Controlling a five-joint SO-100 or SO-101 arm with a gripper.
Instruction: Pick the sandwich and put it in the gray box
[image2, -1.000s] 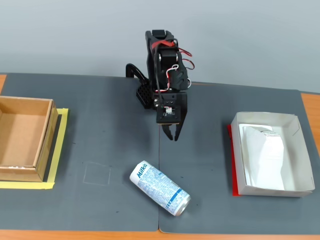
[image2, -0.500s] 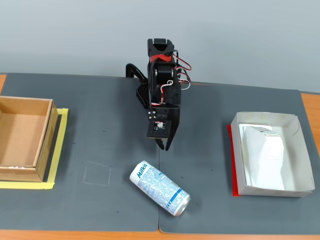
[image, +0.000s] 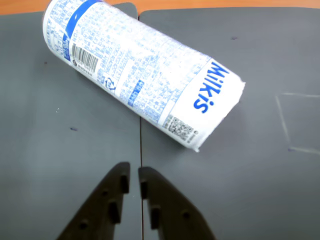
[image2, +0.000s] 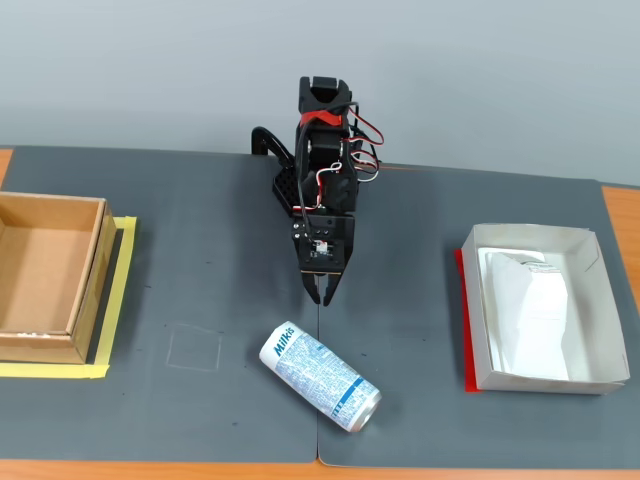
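Observation:
The sandwich (image2: 532, 315), a flat white plastic packet, lies inside the gray box (image2: 480, 303), a shallow pale tray with a red strip along its left edge, at the right of the fixed view. My gripper (image2: 322, 296) is shut and empty, pointing down above the dark mat at the middle, well left of the box. In the wrist view the gripper (image: 134, 178) shows its two dark fingers nearly touching, with nothing between them. The sandwich and box are out of the wrist view.
A blue-and-white Milkis can (image2: 320, 377) lies on its side just in front of the gripper; it also shows in the wrist view (image: 145, 75). A brown cardboard box (image2: 45, 275) on yellow tape sits at the left edge. A dark grey mat (image2: 200, 250) covers the table.

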